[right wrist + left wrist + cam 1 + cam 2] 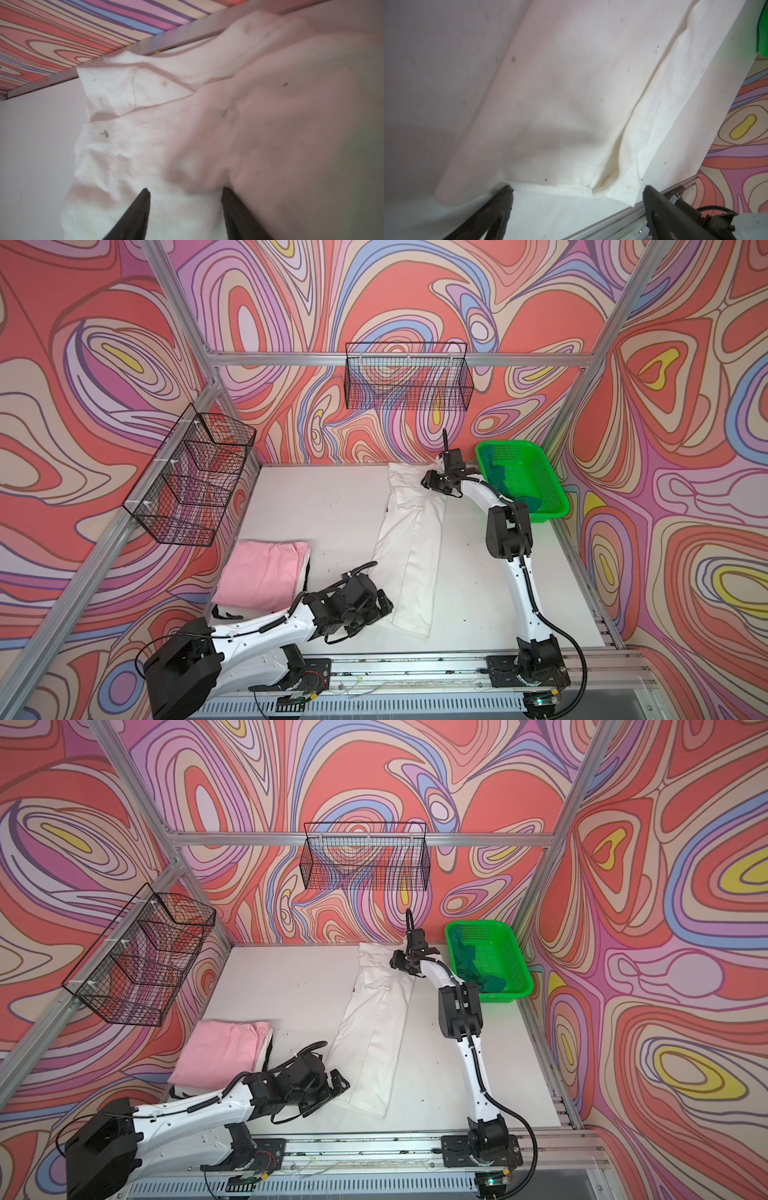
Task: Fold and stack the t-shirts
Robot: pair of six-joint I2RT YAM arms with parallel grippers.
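Lying in a long narrow strip folded lengthwise, the white t-shirt point(409, 556) point(374, 1036) starts w/ its collar end just beside the green basket point(536, 470) and runs away from it, slanting across the table point(324, 506) toward the front rail. It's spotted w/ small dark specks and yellowish marks. The dark green t-shirt point(528, 503) point(469, 965) sits crumpled inside the basket, along its left side and near end. The light pink t-shirt point(262, 572) is folded into a neat rectangle well apart from the basket, on the other side of the white strip. The right gripper point(434, 479) point(185, 191) is down on the collar end, next to the basket; its jaws stand partway apart, fingertips point(143, 205) pressed into bunched white cloth, one tip under a fold. The left gripper point(386, 605) point(577, 189) is at the hem end, the end farthest from the basket, w/ jaws spread wide and nothing between them, fingertips just short of the hem edge. A corner of the hem is puckered and yellowed there.
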